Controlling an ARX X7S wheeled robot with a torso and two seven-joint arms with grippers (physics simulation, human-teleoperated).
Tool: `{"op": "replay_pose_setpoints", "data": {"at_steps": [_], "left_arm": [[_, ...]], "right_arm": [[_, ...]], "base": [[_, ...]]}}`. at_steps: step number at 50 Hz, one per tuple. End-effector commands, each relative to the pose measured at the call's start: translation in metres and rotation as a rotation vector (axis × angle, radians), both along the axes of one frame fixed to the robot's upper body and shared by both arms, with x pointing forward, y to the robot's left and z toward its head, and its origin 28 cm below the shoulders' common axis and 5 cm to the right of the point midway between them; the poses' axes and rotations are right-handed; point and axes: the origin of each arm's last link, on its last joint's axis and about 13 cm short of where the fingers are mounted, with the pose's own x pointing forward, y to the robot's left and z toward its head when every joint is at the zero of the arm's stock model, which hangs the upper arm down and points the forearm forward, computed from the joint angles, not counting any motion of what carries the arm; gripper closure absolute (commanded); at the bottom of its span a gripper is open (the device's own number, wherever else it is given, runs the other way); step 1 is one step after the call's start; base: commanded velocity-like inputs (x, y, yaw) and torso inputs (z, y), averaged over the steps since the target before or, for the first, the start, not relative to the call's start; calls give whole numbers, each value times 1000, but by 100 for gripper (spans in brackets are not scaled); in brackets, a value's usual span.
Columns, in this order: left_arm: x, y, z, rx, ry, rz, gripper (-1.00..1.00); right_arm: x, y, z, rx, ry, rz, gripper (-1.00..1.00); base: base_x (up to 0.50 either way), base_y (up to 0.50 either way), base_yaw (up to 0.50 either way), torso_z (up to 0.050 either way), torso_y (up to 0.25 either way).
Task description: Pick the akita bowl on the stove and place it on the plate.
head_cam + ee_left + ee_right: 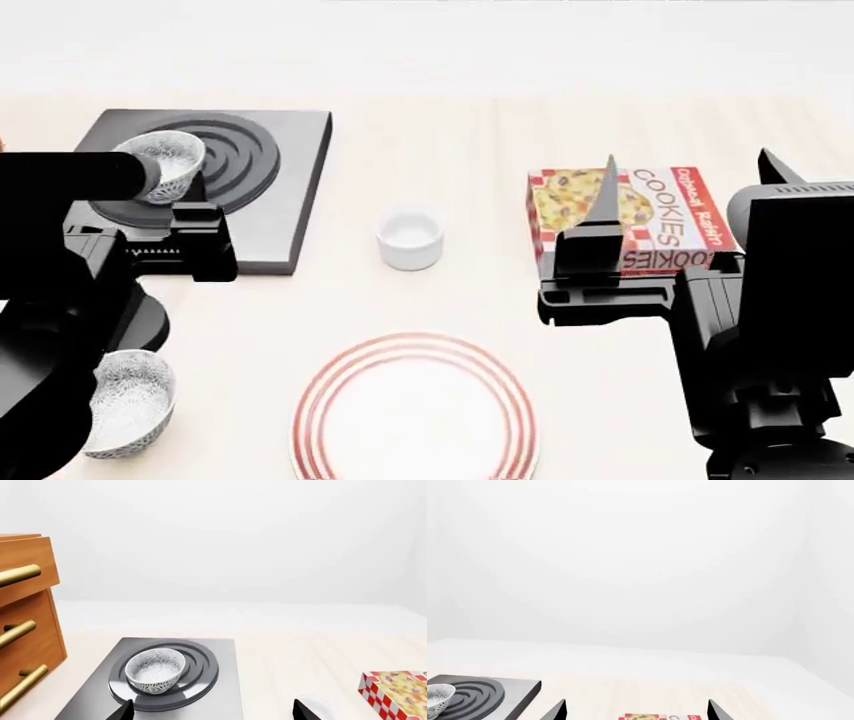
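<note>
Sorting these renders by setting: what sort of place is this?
Likely a simulated kitchen counter: a stove carrying a bowl, a plate, and wooden drawers.

Cookie box (627,220), small plain white cup (408,239), second speckled bowl (131,400), wooden drawers (23,625)

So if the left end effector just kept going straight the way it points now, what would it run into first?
Most likely the akita bowl on the stove. In the left wrist view it sits ahead, nearer one of the open left end effector fingertips than centred. Depth is unclear, so it might graze the bowl's rim or pass over it.
</note>
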Motion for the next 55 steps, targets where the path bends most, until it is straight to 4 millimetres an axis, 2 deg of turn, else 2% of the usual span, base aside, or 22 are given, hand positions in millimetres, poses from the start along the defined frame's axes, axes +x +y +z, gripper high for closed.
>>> {"op": "replay_pose_setpoints", "data": {"at_steps": [1, 55], "left_arm": [[0, 0, -1, -5, -1, -1, -100], [-2, -1, -1, -13, 18, -8, -100]], "right_arm": [[0, 0, 1, 0, 0, 0, -100], [-1, 1, 1, -1, 2, 6, -100]], "base": [[262, 0, 0, 0, 0], [264, 0, 0, 0, 0]]}}
